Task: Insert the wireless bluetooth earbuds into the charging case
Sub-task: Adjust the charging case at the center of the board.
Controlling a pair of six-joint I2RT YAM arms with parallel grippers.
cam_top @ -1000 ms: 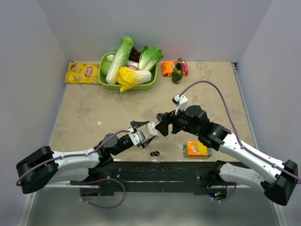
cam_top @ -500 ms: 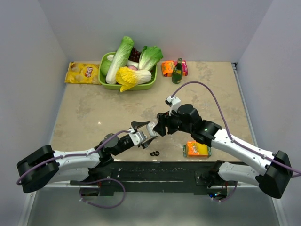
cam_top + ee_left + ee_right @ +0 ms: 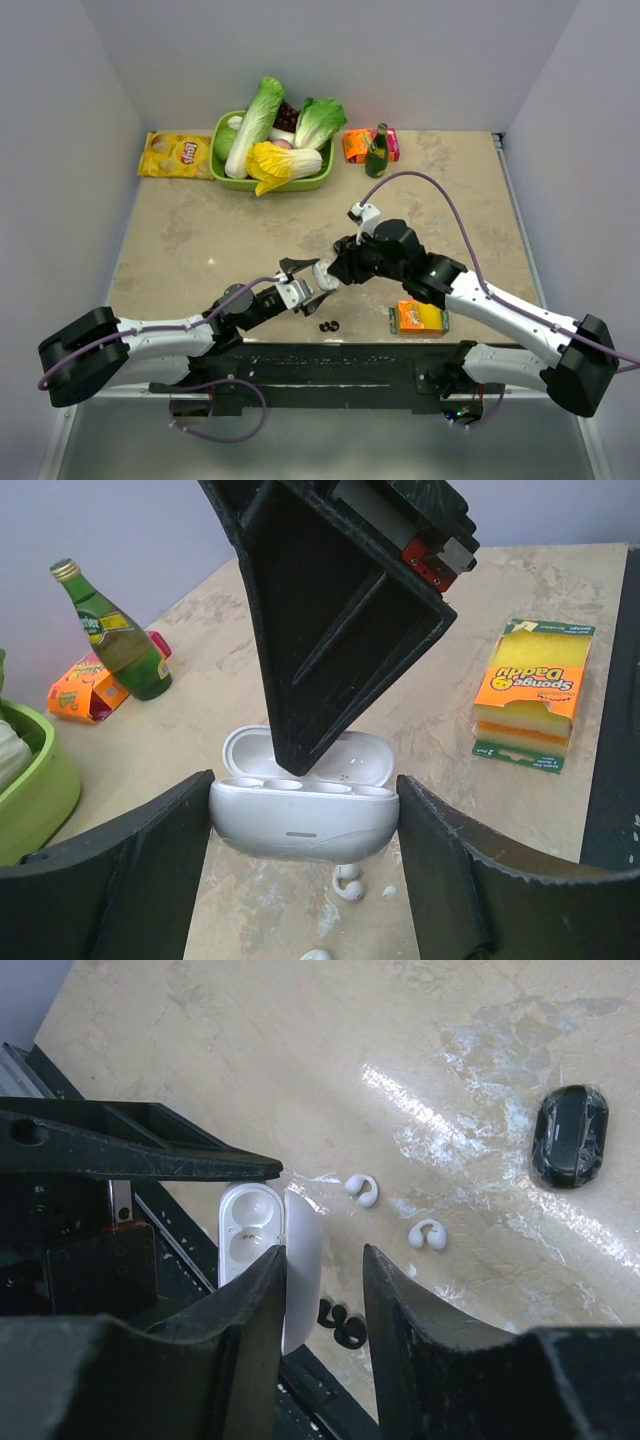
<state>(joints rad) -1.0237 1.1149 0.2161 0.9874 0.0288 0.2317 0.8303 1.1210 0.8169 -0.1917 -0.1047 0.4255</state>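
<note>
My left gripper (image 3: 303, 780) is shut on the white charging case (image 3: 300, 825) and holds it, lid open, well above the table; it also shows in the top view (image 3: 310, 285). My right gripper (image 3: 322, 1260) is closing, its fingers either side of the raised lid (image 3: 303, 1280), one finger (image 3: 330, 630) reaching down against the lid. Two white earbuds (image 3: 362, 1188) (image 3: 428, 1234) lie on the table beside the case. Two black earbuds (image 3: 340, 1322) lie at the front edge. A shut black case (image 3: 568, 1136) lies farther off. The white case's wells look empty.
A sponge pack (image 3: 420, 317) lies near the front right. At the back stand a green basket of vegetables (image 3: 270, 180), a chips bag (image 3: 175, 155), a green bottle (image 3: 377, 152) and an orange box (image 3: 356, 146). The black rail (image 3: 330, 355) runs along the front edge.
My right gripper has moved left and down to the white case held by my left gripper. The left gripper has barely moved.
</note>
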